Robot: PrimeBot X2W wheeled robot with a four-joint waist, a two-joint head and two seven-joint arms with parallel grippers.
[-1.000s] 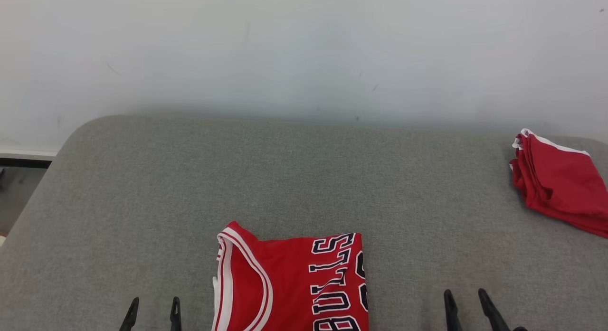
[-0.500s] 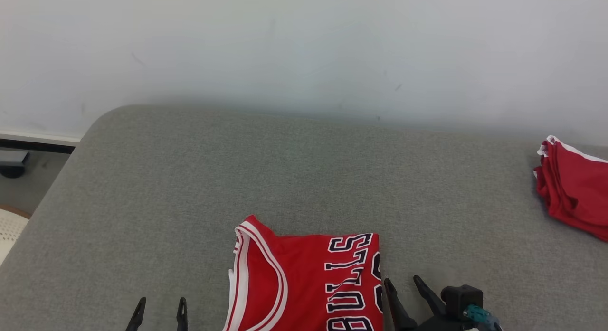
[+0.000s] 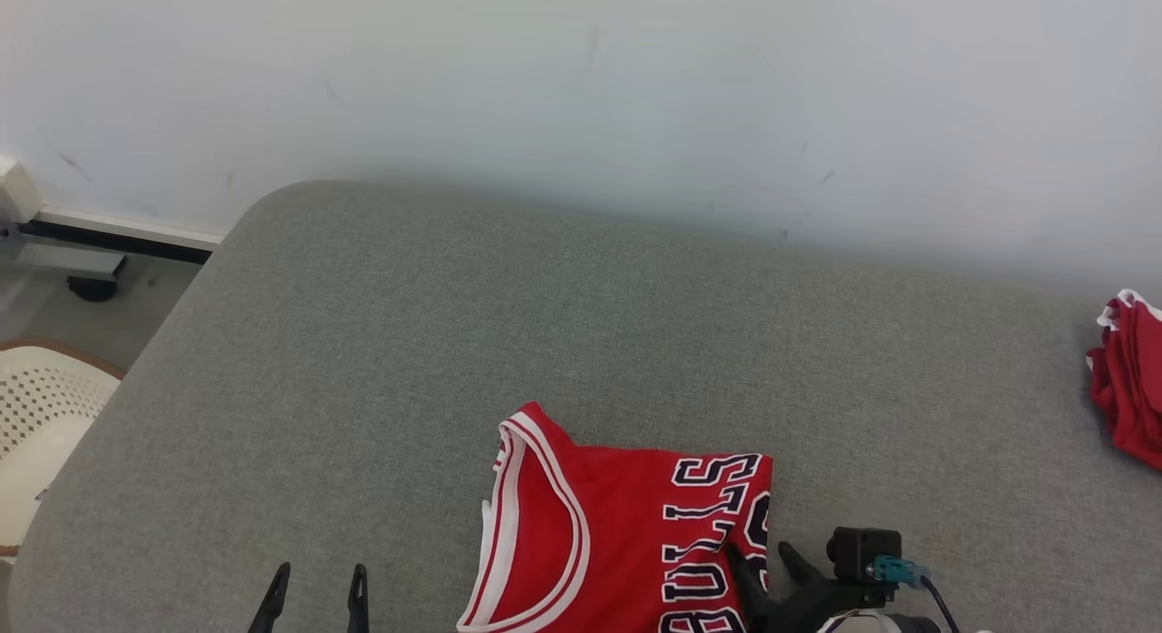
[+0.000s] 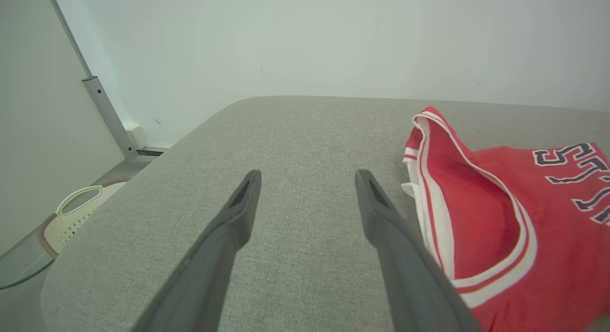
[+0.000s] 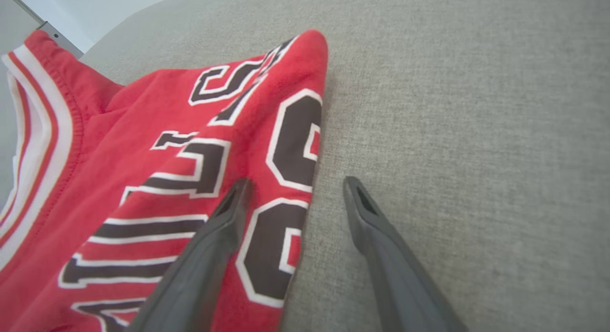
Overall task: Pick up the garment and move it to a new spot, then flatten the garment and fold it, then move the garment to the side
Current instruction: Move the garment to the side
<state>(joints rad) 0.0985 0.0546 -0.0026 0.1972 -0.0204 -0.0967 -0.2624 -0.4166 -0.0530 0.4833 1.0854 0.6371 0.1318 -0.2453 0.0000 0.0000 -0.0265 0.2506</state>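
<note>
The garment (image 3: 626, 542) is a folded red jersey with white trim and black lettering, lying on the grey cushion (image 3: 563, 342) at the near edge. My right gripper (image 3: 761, 565) stands open over the jersey's right edge: in the right wrist view one finger sits above the lettered cloth (image 5: 200, 170), the other above bare cushion, right gripper (image 5: 293, 189) holding nothing. My left gripper (image 3: 316, 588) is open to the left of the jersey, apart from it. In the left wrist view, left gripper (image 4: 307, 179) points across bare cushion, with the jersey's collar (image 4: 457, 203) on its right.
A second red folded garment (image 3: 1130, 379) lies at the cushion's far right. A cream perforated basket (image 3: 41, 433) stands on the floor off the cushion's left edge. A white wall (image 3: 581, 88) runs behind the cushion. Bare cushion stretches beyond the jersey.
The head camera has turned, shifting the scene rightward. My right gripper has come in leftward from the bare cushion and now straddles the jersey's right edge. The left gripper has drifted a little away from the jersey.
</note>
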